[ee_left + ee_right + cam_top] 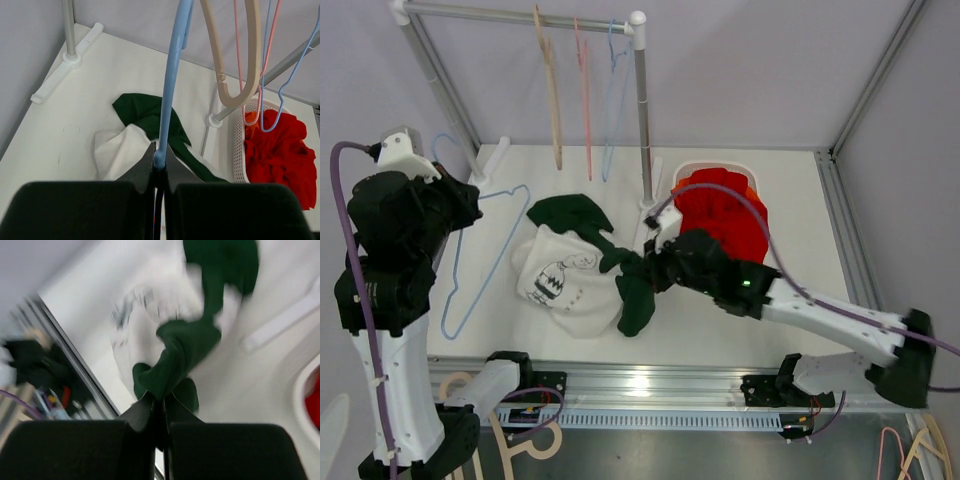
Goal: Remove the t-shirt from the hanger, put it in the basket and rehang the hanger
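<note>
Raised left fingers (pixel 144 169) pinched together; outstretched right fingers (pixel 141 411) pinched together too

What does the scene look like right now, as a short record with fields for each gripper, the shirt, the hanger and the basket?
left gripper: shut on the blue hanger
right gripper: shut on a green sleeve
t-shirt: white with green sleeves, crumpled on the table
hanger versus shirt: hanger appears clear of the t-shirt
basket: holds red cloth
</note>
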